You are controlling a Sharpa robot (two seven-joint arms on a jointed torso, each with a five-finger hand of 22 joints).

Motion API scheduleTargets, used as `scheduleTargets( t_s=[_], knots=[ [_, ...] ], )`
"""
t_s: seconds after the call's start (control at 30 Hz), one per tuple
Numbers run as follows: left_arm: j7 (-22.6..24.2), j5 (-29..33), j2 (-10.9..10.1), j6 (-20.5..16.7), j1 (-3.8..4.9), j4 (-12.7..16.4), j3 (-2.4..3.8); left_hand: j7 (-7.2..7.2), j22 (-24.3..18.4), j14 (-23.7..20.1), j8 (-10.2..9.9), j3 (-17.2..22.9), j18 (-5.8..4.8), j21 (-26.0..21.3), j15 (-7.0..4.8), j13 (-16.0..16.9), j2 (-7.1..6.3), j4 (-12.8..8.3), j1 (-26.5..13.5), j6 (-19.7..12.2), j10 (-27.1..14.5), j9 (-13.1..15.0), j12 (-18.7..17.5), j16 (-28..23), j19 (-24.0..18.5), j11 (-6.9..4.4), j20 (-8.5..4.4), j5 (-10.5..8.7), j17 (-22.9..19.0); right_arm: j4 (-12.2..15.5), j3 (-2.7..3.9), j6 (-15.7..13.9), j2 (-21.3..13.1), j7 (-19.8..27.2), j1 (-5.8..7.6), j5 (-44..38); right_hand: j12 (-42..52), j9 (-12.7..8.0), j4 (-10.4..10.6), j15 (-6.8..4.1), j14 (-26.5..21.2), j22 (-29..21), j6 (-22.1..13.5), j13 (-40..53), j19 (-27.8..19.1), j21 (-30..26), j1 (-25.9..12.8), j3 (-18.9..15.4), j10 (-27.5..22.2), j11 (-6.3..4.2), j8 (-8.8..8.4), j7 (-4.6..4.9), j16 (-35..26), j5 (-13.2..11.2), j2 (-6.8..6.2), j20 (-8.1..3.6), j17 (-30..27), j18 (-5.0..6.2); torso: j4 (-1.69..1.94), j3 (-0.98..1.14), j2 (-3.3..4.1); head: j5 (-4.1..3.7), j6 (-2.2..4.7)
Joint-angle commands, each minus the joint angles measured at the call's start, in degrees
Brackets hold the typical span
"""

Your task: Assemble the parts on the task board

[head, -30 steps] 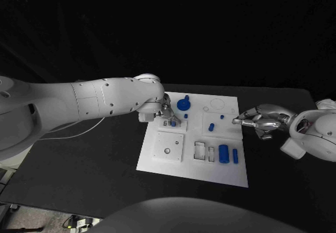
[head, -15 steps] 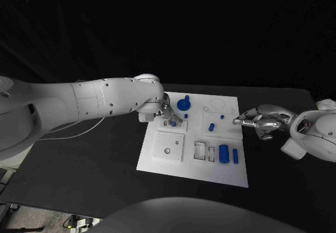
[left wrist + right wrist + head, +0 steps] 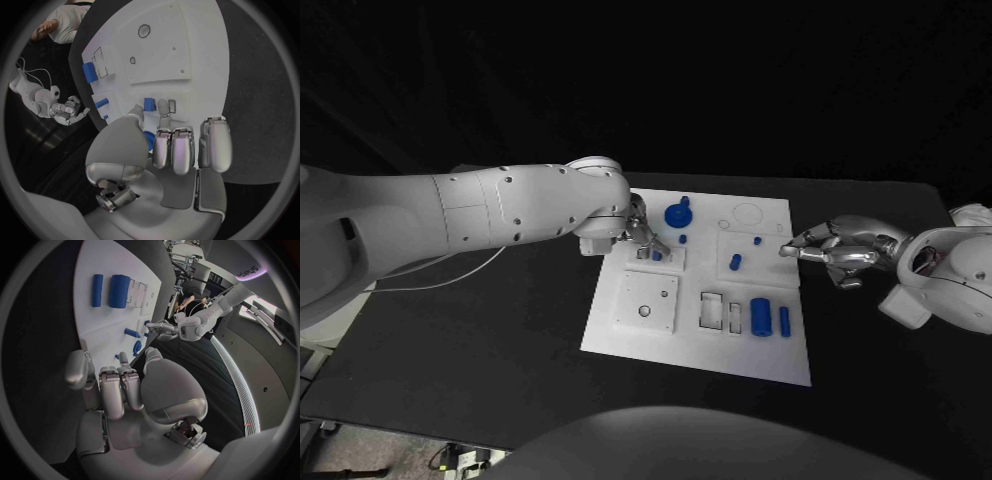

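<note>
- Left hand (image 3: 640,236) sits over the far-left part of the task board (image 3: 661,330), fingers bunched down around a small blue peg (image 3: 658,255). From the left wrist view I judge that fingertip and thumb stand either side of this peg (image 3: 149,104), not yet pinching it, just at the board's surface, beside a small slot; I cannot tell whether it is fully seated.
- I read that low stance as getting ready to keep the peg upright while it goes into its hole.
- Right hand (image 3: 837,250) hangs off the board's right edge with its fingers curled in and nothing between them that I can see. The right wrist view shows the same curled fingers (image 3: 112,390) over the black table (image 3: 473,330), just beside the board. I take it as parked there to stay clear of the left arm.
- Beyond the left hand, a round blue knob (image 3: 678,214) stands toward the far edge, with a small stud (image 3: 684,239) close to it.
- In the middle, a short blue pin (image 3: 734,262) lies flat and a tiny one (image 3: 757,240) sits farther back.
- Near the right hand's side, a thick blue cylinder (image 3: 760,316) and a thin blue rod (image 3: 785,320) lie side by side next to open rectangular pockets (image 3: 714,312), probably laid out ready for those recesses.
- Most parts look unseated, so I judge the assembly early.
</note>
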Motion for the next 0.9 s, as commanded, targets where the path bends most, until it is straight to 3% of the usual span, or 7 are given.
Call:
scheduleTargets(
  t_s=[0.03,0.3,0.63,0.73,0.9],
  knots=[
    [-1.31,-1.58,-0.54,-2.16,-0.03,1.27,0.01,0.03,8.44,6.13,0.42,0.24,-0.09,-0.33,0.34,15.06,0.01,-0.10,0.81,-0.67,5.96,0.34,-0.21,0.14,0.29,0.43,0.29,1.11,15.07,0.03,-0.01,1.02,-0.06,0.03,-0.08,-0.07,-0.22,-0.05,0.17,0.24,6.08,7.89,-0.26,14.95,-0.55,-0.37,0.38,0.22,6.37,0.10,-0.39,0.19,0.20,0.01,0.21,-0.03,15.09,0.58,0.02,0.00,0.01,0.01,0.01],
    [0.44,-1.45,-1.75,-3.89,-0.18,3.32,-0.09,0.24,8.39,6.13,0.48,0.26,-0.03,-0.65,0.43,15.06,0.06,-0.15,2.57,-1.80,5.96,0.88,-0.21,0.14,0.16,0.56,0.33,3.98,15.07,-0.12,-0.01,0.99,-0.05,0.03,-0.15,-0.07,-0.22,-0.06,0.20,0.24,6.08,7.88,-0.29,14.95,-0.57,-0.40,0.36,0.21,6.37,0.10,-0.41,0.19,0.20,-0.01,0.18,-0.03,15.09,0.58,-0.01,0.00,-0.05,0.19,0.01],
    [1.14,-1.17,-2.11,-4.53,-0.33,4.04,-0.33,0.54,8.19,6.13,0.10,0.18,0.06,-1.10,0.63,15.06,0.26,-0.09,3.23,-2.75,5.96,0.88,-0.21,0.14,-0.10,0.81,0.48,5.13,15.07,-0.27,-0.01,0.94,0.01,0.02,-0.21,-0.07,-0.22,-0.06,0.21,0.24,6.08,7.87,-0.30,14.95,-0.61,-0.44,0.34,0.20,6.37,0.10,-0.42,0.18,0.20,-0.02,0.16,-0.03,15.09,0.59,-0.05,0.04,-0.05,0.27,0.01],
    [1.39,-0.99,-2.19,-4.72,-0.46,4.20,-0.43,0.65,8.19,6.13,-0.01,0.24,0.08,-1.22,0.76,15.06,0.54,-0.12,3.77,-2.96,5.96,0.88,-0.21,0.14,-0.18,0.94,0.61,6.89,15.07,-0.29,-0.01,0.95,0.01,-0.01,-0.23,-0.07,-0.22,-0.06,0.22,0.24,6.08,7.87,-0.31,14.95,-0.61,-0.44,0.34,0.20,6.37,0.10,-0.42,0.18,0.20,-0.02,0.16,-0.03,15.09,0.59,-0.06,0.06,-0.04,0.26,0.01],
    [2.21,-0.85,-2.36,-6.06,-0.80,4.60,-0.52,0.49,8.30,6.13,0.02,0.75,0.10,-1.32,0.74,15.06,1.07,-0.17,5.33,-2.84,5.96,0.92,-0.21,0.14,-0.21,0.85,0.67,13.16,15.07,-0.30,-0.01,1.04,0.00,-0.11,-0.26,-0.07,-0.22,-0.07,0.21,0.24,6.08,7.86,-0.31,14.95,-0.62,-0.45,0.34,0.20,6.37,0.10,-0.43,0.18,0.20,-0.01,0.15,-0.04,15.09,0.60,-0.06,0.02,-0.01,0.18,0.01]
  ],
)
